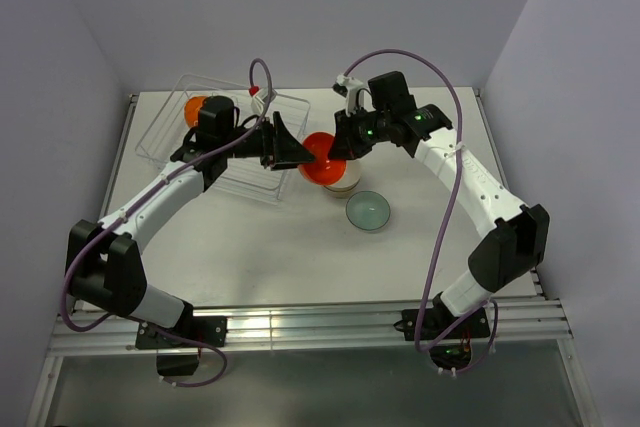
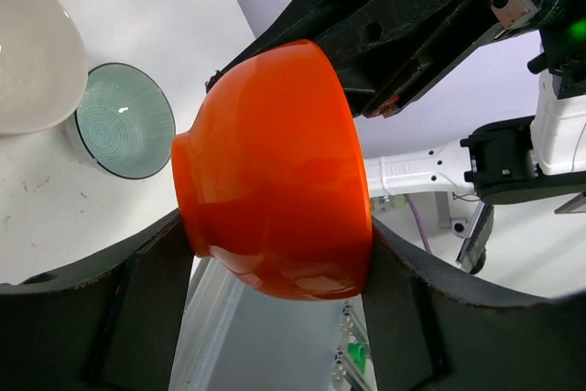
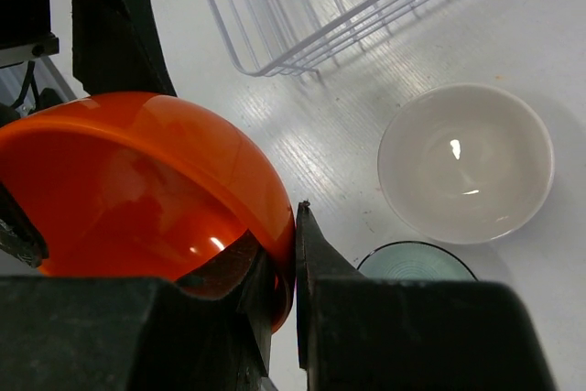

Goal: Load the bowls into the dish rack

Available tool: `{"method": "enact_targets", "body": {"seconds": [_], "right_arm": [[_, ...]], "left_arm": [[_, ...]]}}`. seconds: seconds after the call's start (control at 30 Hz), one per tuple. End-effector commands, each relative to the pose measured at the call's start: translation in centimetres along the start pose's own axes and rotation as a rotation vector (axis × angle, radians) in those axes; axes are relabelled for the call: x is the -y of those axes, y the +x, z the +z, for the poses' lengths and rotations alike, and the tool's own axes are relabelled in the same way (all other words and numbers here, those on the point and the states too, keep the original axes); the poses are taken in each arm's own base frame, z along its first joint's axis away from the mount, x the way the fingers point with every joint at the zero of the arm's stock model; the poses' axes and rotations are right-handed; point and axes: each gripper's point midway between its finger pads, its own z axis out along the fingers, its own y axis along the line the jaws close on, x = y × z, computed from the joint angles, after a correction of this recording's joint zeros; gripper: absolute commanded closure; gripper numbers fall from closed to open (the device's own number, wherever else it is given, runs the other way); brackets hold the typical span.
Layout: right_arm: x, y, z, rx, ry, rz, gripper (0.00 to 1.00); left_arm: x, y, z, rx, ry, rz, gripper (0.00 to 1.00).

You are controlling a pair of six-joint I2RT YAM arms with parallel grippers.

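One orange bowl point(image 1: 320, 169) is up off the table point(image 1: 280, 257), tipped on its side just off the right end of the dish rack point(image 1: 285, 112), with the right gripper point(image 3: 286, 258) pinching its rim, one finger inside and one outside! Left gripper point(image 1: 292, 154) straddles the bowl's body from the rack side, fingers set wide on either flank, and they press on it. Below and just right sits the cream bowl point(image 3: 465, 162), upright on the table, and the teal bowl point(image 1: 369, 211) stands right beside it, nearer the arm bases.
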Motion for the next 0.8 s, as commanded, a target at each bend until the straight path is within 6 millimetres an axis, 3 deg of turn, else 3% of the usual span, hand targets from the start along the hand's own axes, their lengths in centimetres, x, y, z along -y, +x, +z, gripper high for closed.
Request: {"method": "enact_targets", "body": {"seconds": [0.0, 0.07, 0.1, 0.2, 0.23, 0.27, 0.33, 0.37, 0.63, 0.77], "right_arm": [[-0.9, -2.3, -0.2, 0.062, -0.025, -0.035, 1.00], [-1.1, -2.3, -0.2, 0.057, -0.030, -0.033, 1.00], [-1.1, -2.3, -0.1, 0.054, -0.032, -0.032, 0.98], [-1.0, -2.4, -0.1, 0.049, -0.030, -0.029, 0.84], [-1.1, -2.3, -0.2, 0.045, -0.028, -0.026, 0.81], [-1.0, -2.4, -0.1, 0.046, -0.027, -0.027, 0.70], [-0.9, -2.4, -0.1, 0.047, -0.024, -0.026, 0.61], [-1.0, -2.4, -0.1, 0.048, -0.025, -0.028, 0.51], [-1.3, -2.4, -0.3, 0.048, -0.035, -0.023, 0.32], [-1.7, -2.4, -0.9, 0.051, -0.042, -0.031, 0.25]], "left_arm": [[2.1, 0.2, -0.4, -0.006, 0.075, 0.055, 0.50], [2.4, 0.2, -0.5, -0.008, 0.087, 0.062, 0.63], [2.4, 0.2, -0.5, -0.008, 0.087, 0.062, 0.77], [2.3, 0.1, -0.5, -0.002, 0.070, 0.074, 1.00], [2.2, 0.2, -0.5, -0.001, 0.066, 0.078, 1.00], [2.1, 0.0, -0.6, 0.003, 0.061, 0.081, 1.00], [1.9, -0.1, -0.8, 0.014, 0.045, 0.090, 1.00], [1.6, -0.2, -1.0, 0.021, 0.037, 0.088, 1.00], [0.1, -0.6, -1.6, 0.052, -0.016, 0.078, 1.00], [-1.8, -1.2, -2.5, 0.085, -0.081, 0.052, 1.00]]}}
